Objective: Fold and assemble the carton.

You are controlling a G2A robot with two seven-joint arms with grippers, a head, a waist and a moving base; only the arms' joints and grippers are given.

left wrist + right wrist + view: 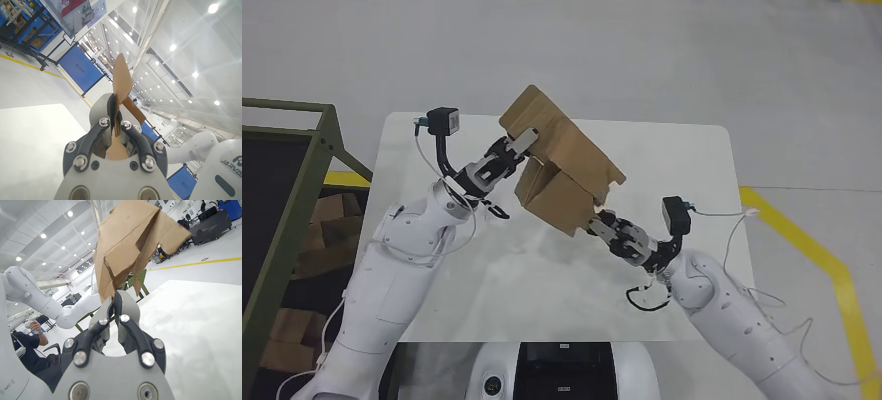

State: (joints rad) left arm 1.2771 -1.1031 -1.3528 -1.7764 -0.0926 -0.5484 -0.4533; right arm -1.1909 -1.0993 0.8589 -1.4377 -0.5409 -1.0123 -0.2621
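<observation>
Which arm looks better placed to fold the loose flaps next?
Probably right: the right end effector pinches the carton at its near corner, beside the loose flaps; the left end effector grips the far side, better for steadying.

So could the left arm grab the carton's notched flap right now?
Probably not: the left gripper is shut on the carton's opposite end, and the flap lies beyond the carton's body.
</observation>
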